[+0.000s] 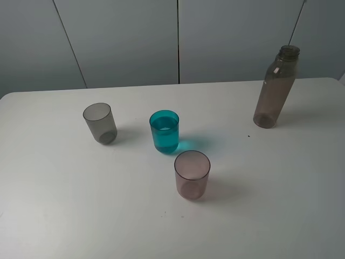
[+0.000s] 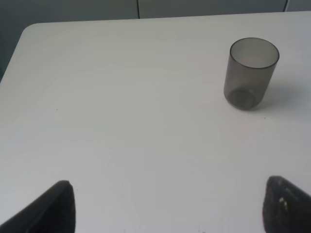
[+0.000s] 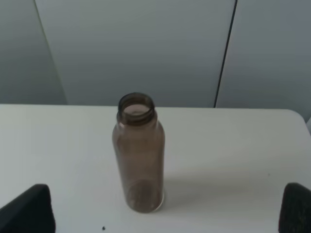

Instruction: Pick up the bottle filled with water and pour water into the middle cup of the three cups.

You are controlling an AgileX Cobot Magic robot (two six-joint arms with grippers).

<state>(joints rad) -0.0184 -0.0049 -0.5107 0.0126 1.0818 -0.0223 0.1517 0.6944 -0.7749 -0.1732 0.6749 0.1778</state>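
Evidently the bottle [image 3: 139,155] stands upright, directly ahead of our right tool [image 3: 165,213], which gapes empty; our left tool [image 2: 165,208], also spread, faces the grey cup [image 2: 251,73].

white table [image 1: 54,205]; cups were smoky grey [image 1: 99,123], teal-blue [image 1: 164,131], pinkish-mauve [image 1: 192,174]; bottle [image 1: 275,87] smoky brown-grey, wall [image 1: 124,38] pale grey.

We are seeing the bottle [image 1: 275,89] standing upright at the upper right of the frame, on the table [image 1: 64,205], well apart from the three cups. The middle cup [image 1: 164,131] is sitting near the centre, with one cup [image 1: 99,123] to its left and another [image 1: 192,174] just below and to its right.
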